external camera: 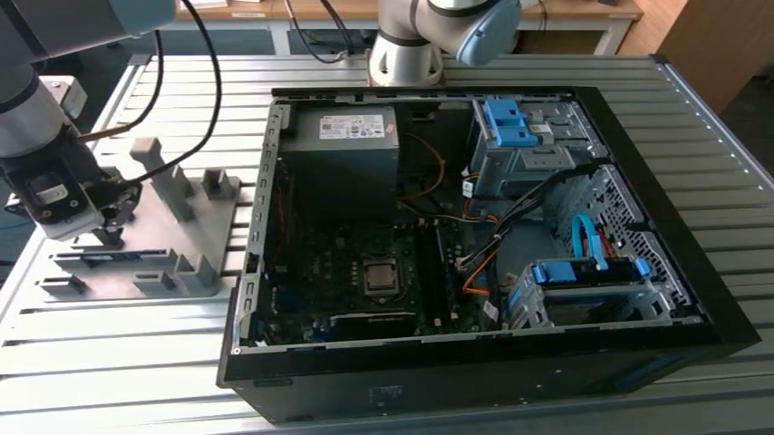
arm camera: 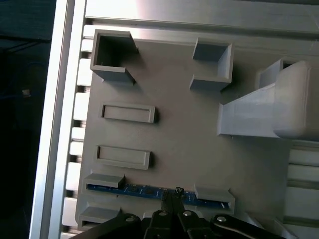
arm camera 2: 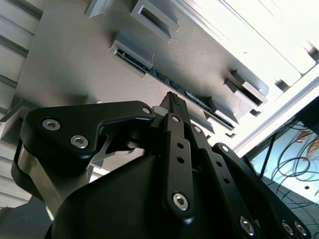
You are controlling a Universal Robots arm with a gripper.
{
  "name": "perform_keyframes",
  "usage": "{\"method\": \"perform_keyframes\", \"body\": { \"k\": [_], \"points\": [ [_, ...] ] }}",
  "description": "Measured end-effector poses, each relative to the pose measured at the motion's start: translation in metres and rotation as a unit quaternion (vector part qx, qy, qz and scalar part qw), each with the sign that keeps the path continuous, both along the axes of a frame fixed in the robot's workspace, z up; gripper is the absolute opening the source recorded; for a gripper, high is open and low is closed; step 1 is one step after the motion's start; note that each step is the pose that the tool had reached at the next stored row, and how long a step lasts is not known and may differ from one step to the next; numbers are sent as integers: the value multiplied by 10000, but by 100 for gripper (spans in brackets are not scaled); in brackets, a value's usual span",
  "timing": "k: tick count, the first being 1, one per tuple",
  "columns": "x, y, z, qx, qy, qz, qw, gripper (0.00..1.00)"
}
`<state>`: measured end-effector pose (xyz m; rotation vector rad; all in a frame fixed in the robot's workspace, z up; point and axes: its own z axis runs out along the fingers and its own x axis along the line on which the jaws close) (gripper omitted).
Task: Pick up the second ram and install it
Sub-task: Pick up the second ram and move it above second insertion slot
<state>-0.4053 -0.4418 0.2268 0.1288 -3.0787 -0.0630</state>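
Even, bright light covers the counter (external camera: 109, 362) in the exterior view; the computer case (external camera: 484, 376) sits dim inside. Glare whitens the counter in the second wrist view.

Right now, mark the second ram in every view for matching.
Exterior view: second ram on the exterior view's left, under the gripper.
First wrist view: second ram, blue, between two brackets, by the gripper.
Second wrist view: second ram, dark, just beyond the gripper.
Shared landmark: grey holder plate.
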Motion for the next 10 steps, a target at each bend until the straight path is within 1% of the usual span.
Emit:
{"method": "perform_keyframes", "body": {
  "k": [2, 5, 8, 10],
  "points": [
    [0, 0, 0, 0, 0, 178, 9998, 10],
    [0, 0, -1, 0, 0, 448, 9990, 10],
    [0, 0, -2, -1, 1, 717, 9974, 10],
    [0, 0, -3, 0, 0, 905, 9959, 10]
  ]
}}
